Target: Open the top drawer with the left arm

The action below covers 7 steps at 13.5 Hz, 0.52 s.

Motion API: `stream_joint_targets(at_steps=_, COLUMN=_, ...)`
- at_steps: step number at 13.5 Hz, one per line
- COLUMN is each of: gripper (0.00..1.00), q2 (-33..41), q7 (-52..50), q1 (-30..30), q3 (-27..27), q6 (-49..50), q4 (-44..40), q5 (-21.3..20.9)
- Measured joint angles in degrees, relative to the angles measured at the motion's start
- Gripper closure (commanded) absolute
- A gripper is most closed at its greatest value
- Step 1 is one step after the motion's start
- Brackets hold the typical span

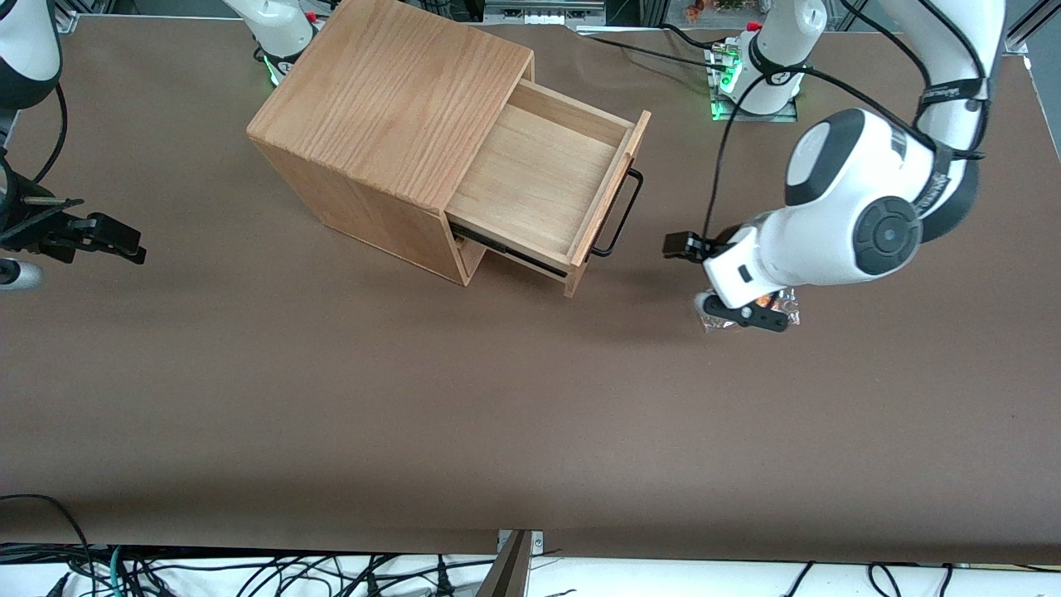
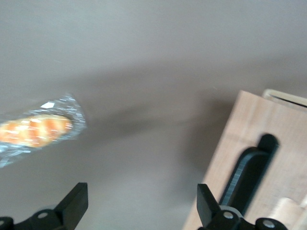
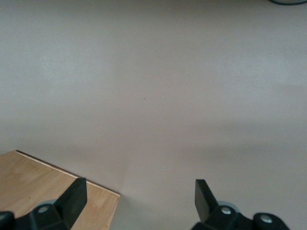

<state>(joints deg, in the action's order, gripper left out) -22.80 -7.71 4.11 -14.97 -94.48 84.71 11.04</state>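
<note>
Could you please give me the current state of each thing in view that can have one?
top drawer: pulled well out of the cabinet, tray empty.
handle: free, nothing gripping it.
left arm's tool: open, holding nothing, above the table in front of the drawer.
wrapped snack: lying on the table under the left arm, wrapper closed.

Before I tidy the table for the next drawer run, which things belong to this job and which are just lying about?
Belongs to the job:
- top drawer, pulled out, with its black bar handle
- left arm's hand, open, in front of the drawer, touching nothing
- wooden casing

Just lying about:
- foil-wrapped snack on the table under the arm
</note>
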Motion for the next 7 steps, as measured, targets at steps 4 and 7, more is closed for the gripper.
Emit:
stream_joint_targets(at_steps=4, gripper=0.00, q2=0.70, q7=-0.02, q1=-1.46, q3=0.08, q6=0.50, q4=-1.26, q5=-6.05)
stream_joint_targets(at_steps=7, gripper=0.00, q2=1.32, q7=-0.05, q1=-1.46, q3=1.58, q6=0.61, q4=-1.43, q5=-6.74)
